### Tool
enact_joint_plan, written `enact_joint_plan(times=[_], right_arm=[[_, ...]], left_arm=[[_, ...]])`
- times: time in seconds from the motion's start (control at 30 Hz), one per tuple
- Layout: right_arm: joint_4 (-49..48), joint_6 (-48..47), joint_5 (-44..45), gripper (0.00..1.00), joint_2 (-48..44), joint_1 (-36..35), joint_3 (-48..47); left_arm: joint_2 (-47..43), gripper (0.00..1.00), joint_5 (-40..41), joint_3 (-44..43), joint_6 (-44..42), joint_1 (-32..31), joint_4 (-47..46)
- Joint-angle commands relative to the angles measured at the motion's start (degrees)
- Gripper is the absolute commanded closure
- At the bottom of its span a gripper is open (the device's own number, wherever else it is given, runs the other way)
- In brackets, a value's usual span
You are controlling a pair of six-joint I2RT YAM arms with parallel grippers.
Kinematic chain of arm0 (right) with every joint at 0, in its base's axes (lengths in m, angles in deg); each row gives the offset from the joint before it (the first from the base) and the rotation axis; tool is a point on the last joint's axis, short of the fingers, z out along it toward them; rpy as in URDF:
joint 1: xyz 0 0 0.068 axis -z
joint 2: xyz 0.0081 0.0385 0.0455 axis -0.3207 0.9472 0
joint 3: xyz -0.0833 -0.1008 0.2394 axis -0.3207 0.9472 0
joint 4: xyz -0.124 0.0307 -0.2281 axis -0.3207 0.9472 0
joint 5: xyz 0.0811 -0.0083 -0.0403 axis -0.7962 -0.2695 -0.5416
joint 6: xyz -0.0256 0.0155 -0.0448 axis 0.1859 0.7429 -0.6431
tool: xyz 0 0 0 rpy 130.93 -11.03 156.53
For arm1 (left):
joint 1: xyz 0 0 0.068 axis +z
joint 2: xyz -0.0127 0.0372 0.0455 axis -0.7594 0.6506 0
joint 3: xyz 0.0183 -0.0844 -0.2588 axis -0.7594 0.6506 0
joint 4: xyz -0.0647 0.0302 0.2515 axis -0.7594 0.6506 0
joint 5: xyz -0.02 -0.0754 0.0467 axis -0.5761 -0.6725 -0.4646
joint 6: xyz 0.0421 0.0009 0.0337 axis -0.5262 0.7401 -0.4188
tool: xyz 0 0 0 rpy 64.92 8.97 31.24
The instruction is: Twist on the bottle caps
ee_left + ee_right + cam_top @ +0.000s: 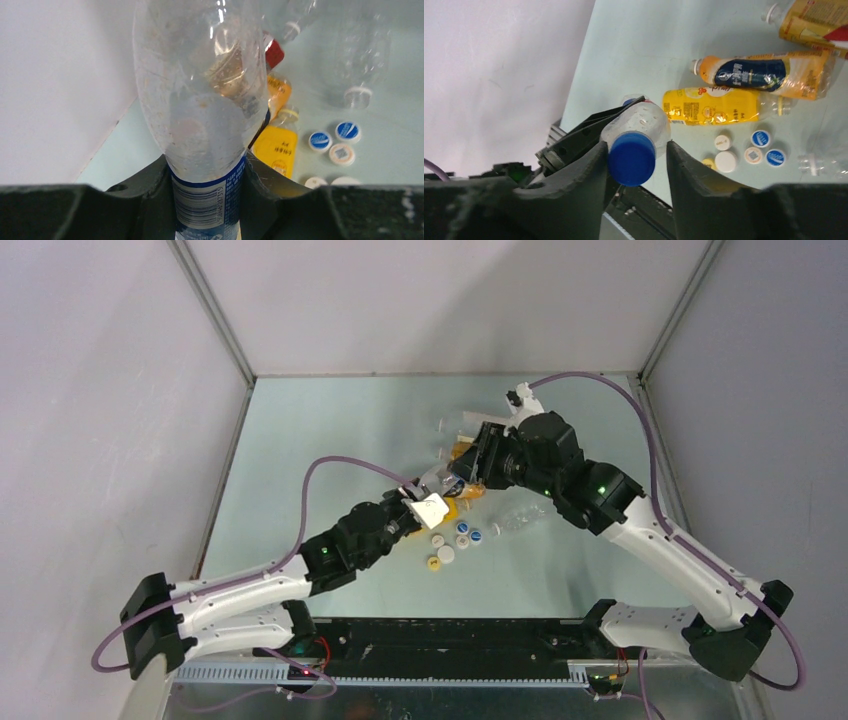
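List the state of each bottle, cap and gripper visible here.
Clear plastic bottle with blue label: capped, clamped in left gripper.
Round blue plastic cap: on that bottle, flanked by right gripper.
Left gripper: shut on the bottle.
Right gripper: slightly open around the cap.
Yellow plastic bottle: lying down, uncapped.
Orange plastic bottle with dark-blue label: lying down.
Small blue, white and yellow caps: loose, on no bottle.

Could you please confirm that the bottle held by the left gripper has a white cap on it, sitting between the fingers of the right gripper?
Not quite: the cap is blue, not white, as the right wrist view shows. The rest holds: it sits on the bottle held by the left gripper, between the fingers of the right gripper.
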Motion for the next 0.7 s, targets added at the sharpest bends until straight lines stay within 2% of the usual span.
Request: enact_joint_plan(times=[0.0,0.2,0.37,0.4,0.5,0.57,0.67], right_arm=[[-3.0,-9.7,-0.2,0.49,-1.1,-0.9,0.4],[-8.3,-20.4,-8.6,0.4,-4.0,1.2,0.3],[-9.7,-32.7,-24.4,0.37,-6.8,5.4,0.3],[-9.2,-37.6,-29.5,0.37,-7.1,7.0,0.4],[-6.5,-48.6,-36.5,0.38,-8.5,9.7,0.4],[-3.2,-60.6,-40.5,0.39,-9.2,10.9,0.3],[1.8,-69.9,-47.7,0.4,-9.7,13.1,0.4]], left_arm=[[-2.0,0.96,-4.5,0.5,5.3,2.0,-10.0],[-3.7,0.96,-14.5,3.2,11.6,8.3,-3.8],[-5.7,0.96,-24.9,2.6,13.0,13.2,4.5],[-6.0,0.96,-28.7,1.8,13.1,13.9,5.6],[-6.4,0.96,-36.0,-0.3,12.6,16.5,11.0],[-6.1,0.95,-42.7,-2.4,11.8,17.5,15.2],[-5.4,0.93,-48.2,-5.8,10.2,18.2,20.1]])
